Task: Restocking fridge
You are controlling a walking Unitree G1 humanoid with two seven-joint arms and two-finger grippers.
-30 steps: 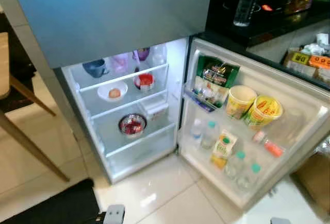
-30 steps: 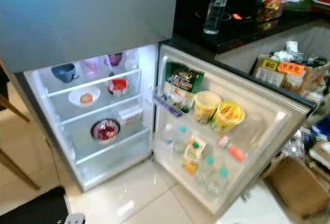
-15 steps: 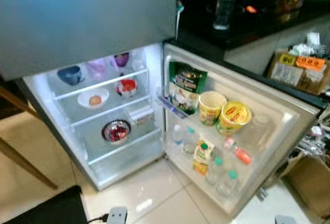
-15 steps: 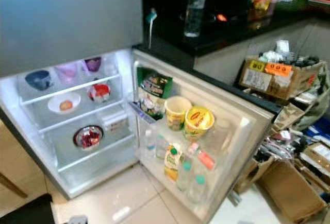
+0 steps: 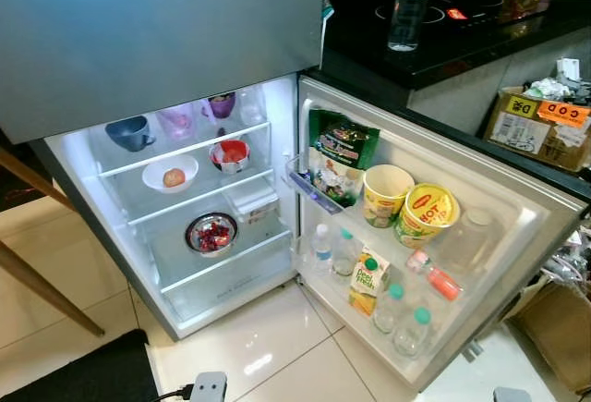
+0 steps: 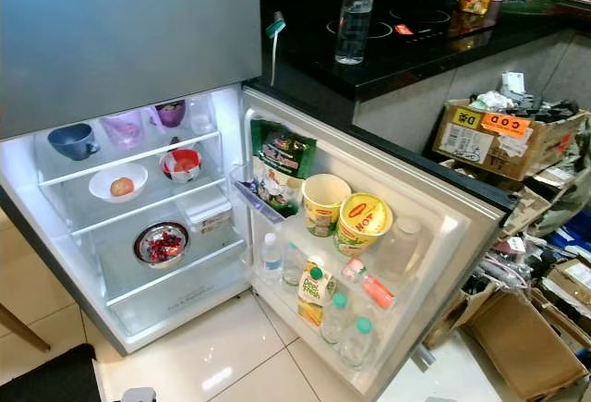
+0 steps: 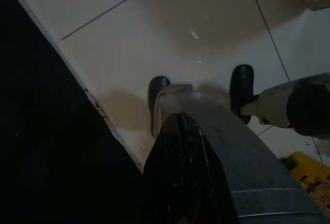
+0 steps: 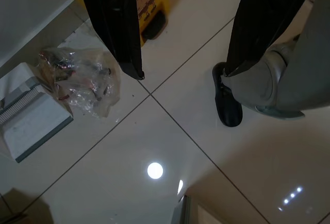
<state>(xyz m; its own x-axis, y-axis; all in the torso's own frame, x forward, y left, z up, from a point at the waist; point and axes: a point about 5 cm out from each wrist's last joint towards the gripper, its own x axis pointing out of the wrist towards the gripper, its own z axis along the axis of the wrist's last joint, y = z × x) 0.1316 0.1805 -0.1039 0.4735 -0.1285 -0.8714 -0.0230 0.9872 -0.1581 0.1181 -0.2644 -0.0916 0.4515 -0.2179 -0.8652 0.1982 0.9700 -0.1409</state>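
The right pincer (image 8: 183, 28) hangs over the pale floor tiles with its two black fingers spread wide and nothing between them; below it are a crumpled clear bag (image 8: 82, 82) and one of the robot's dark wheels (image 8: 227, 103). The left pincer (image 7: 178, 131) also hangs low over the floor, its fingers pressed together, with two of the robot's dark wheels (image 7: 242, 87) just past its tip. The fridge (image 5: 166, 42) stands with its lower door (image 5: 517, 236) swung fully open. Inside, on the top shelf, sit a blue cup (image 5: 129, 131) and a purple cup (image 5: 221, 104); on the shelf below are a white bowl (image 5: 170, 173) and a red bowl (image 5: 230, 153), and lower still a steel bowl (image 5: 211, 234) of red fruit. In the door's upper rack are a green bag (image 5: 340, 154) and two yellow tubs (image 5: 427, 213); the lower rack holds a juice carton (image 5: 368, 282) among small bottles. Beside the fridge, a tall water bottle (image 5: 409, 5) stands upright on the black bench (image 5: 480, 46).
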